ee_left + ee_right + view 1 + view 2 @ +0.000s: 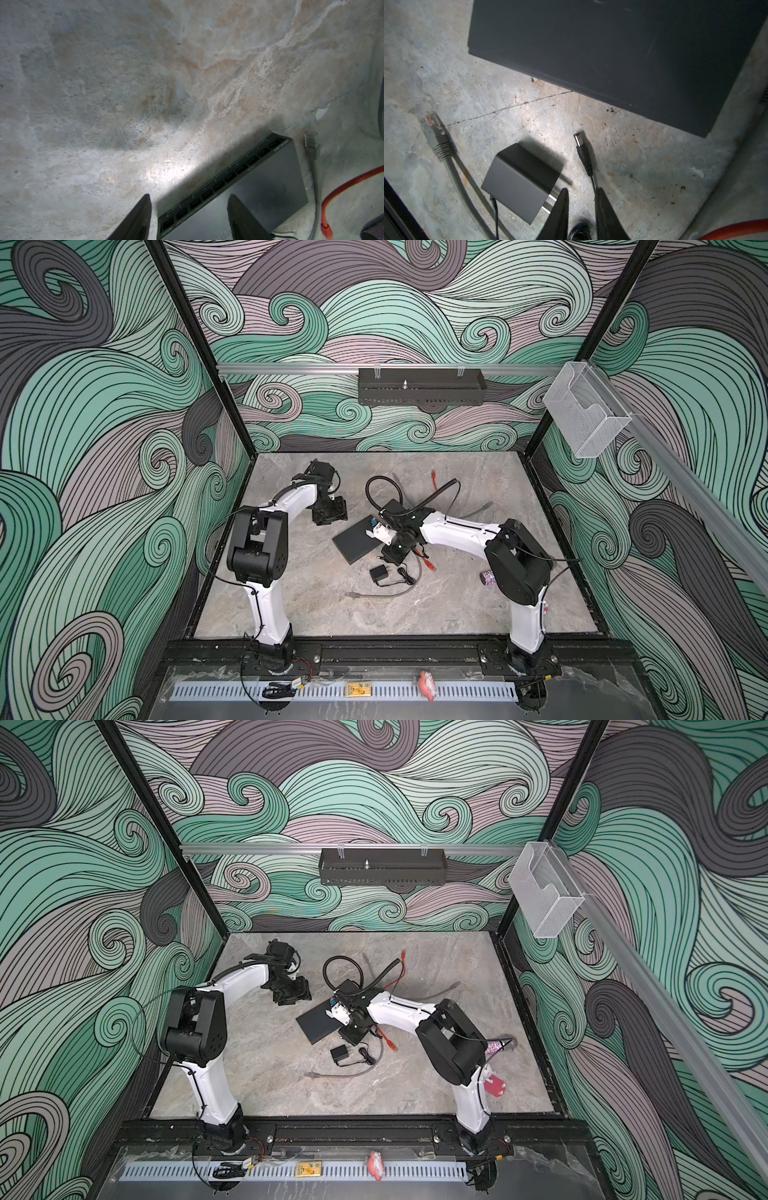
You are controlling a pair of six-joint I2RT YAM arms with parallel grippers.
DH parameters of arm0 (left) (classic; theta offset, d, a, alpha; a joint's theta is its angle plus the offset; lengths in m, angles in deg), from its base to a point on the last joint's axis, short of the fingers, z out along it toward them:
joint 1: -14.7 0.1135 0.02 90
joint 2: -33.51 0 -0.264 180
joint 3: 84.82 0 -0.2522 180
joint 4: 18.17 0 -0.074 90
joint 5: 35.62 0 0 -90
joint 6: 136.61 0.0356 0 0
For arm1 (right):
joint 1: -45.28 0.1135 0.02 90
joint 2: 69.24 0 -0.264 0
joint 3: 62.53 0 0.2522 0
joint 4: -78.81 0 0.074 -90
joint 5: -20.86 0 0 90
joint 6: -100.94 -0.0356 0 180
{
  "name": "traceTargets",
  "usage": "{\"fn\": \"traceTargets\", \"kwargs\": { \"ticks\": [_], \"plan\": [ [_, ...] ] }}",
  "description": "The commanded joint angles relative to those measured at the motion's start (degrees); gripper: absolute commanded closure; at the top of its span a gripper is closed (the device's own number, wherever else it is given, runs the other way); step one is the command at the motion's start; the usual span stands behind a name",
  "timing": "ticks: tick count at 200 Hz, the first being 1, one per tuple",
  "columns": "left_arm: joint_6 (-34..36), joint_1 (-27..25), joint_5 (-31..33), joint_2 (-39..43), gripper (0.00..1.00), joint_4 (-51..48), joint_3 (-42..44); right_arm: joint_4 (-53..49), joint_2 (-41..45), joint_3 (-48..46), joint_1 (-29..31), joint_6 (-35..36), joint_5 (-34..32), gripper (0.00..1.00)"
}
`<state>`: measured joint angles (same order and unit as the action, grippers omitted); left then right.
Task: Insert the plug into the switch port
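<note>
The flat matte-black switch (612,52) lies plain side up, and the small black, metal-tipped barrel plug (581,143) lies unplugged just beside its long edge, tip pointing toward it.

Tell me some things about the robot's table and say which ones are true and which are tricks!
1. The round plug lies on the table, outside the switch. True.
2. The switch stands up on its edge. False: it lies flat.
3. The left gripper is open. True.
4. The red cable is plugged into the switch. False: its end lies loose on the table.
5. The right gripper squeezes the black adapter cube. False: the cube lies on the table, and the jaws stand apart.
</note>
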<state>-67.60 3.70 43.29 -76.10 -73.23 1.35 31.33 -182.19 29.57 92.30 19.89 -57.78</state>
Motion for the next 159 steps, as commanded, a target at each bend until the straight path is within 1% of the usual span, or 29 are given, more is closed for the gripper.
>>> {"fn": "traceTargets", "kwargs": {
  "ticks": [1,39,71,114,159],
  "plan": [
    [-0.9,0.0,-1.3,1.9,0.38,0.4,0.7,0.4,-1.7,0.2,0.2,1.8,-0.9,0.75],
    [-1.0,0.0,-1.5,2.2,0.38,0.4,0.8,0.7,-3.6,0.5,1.0,2.0,-1.6,0.76],
    [-1.0,0.0,-1.6,2.3,0.38,0.4,0.8,1.3,-4.3,0.5,2.0,1.7,-4.8,0.79],
    [-1.2,0.1,-1.5,2.4,0.38,0.4,0.8,3.0,-3.7,-0.8,2.3,0.2,-6.2,0.90],
    [-1.3,0.2,-1.5,2.8,0.38,0.3,1.0,3.5,-3.4,-1.3,2.0,-1.8,-6.5,0.96]
  ]
}}
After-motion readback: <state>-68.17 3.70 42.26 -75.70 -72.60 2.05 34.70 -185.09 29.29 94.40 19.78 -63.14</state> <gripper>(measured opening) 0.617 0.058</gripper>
